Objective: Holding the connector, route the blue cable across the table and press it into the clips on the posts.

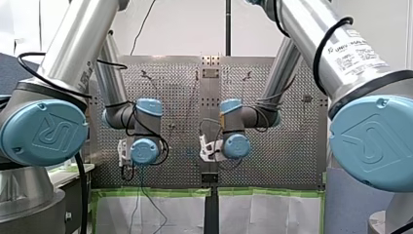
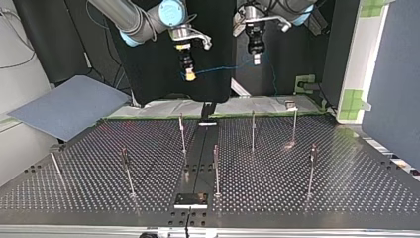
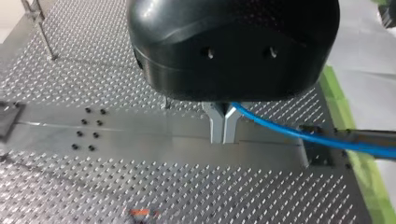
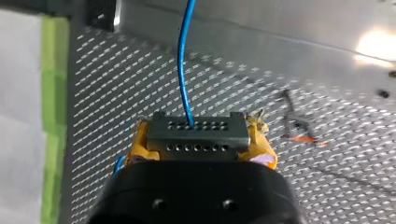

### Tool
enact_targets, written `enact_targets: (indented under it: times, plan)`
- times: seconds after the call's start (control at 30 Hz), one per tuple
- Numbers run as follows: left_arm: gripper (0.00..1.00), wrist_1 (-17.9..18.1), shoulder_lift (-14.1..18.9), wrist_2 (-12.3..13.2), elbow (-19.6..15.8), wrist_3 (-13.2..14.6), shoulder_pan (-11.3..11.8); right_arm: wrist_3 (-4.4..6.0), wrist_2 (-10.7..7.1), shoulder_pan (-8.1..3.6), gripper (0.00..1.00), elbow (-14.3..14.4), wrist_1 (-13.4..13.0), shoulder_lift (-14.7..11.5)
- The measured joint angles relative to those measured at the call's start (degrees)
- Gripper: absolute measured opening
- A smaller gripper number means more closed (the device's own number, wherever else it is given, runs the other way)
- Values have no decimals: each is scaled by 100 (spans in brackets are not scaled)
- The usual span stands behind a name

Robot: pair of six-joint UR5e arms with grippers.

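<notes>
My right gripper (image 4: pixel 200 140) is shut on the grey connector (image 4: pixel 196 126), which sits between its yellow pads (image 4: pixel 140 144). The blue cable (image 4: pixel 183 60) leaves the connector and runs ahead over the perforated table (image 4: pixel 116 84). In the top view the blue cable (image 2: pixel 223 67) spans from my right gripper (image 2: pixel 188 75) to my left gripper (image 2: pixel 256 59), both above the table's far edge. My left gripper (image 3: pixel 223 135) has its metal fingers shut on the blue cable (image 3: pixel 289 130), which trails off to one side. Several thin posts (image 2: pixel 182 131) with clips stand on the table (image 2: pixel 346 188).
A grey-blue sheet (image 2: pixel 69 106) lies off the table at the top view's left. Green tape (image 2: pixel 257 115) and white paper line the far edge. A smooth centre rail (image 2: pixel 198 158) ends at a black plate (image 2: pixel 190 200). More posts (image 2: pixel 311 168) stand on either side.
</notes>
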Motion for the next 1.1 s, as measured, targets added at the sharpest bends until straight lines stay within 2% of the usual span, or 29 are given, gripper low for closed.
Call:
enact_targets:
  times: [0.27,0.43,0.63,0.77,0.9,1.1]
  plan:
    - [0,-372,372,-356,343,84,159,65,-331,6,0,-305,371,-371]
    - [0,-640,637,-620,598,124,250,111,-420,21,0,-501,609,-607]
    - [0,-931,931,-915,845,235,366,333,-584,78,0,-740,900,-899]
    - [0,-1114,1114,-1098,923,222,395,504,-701,163,0,-938,1122,-1121]
    - [0,-1313,1313,-1296,940,163,404,583,-783,255,0,-1139,1329,-1285]
    - [0,-1629,1629,-1549,1002,117,459,718,-866,353,0,-1445,1634,-1332]
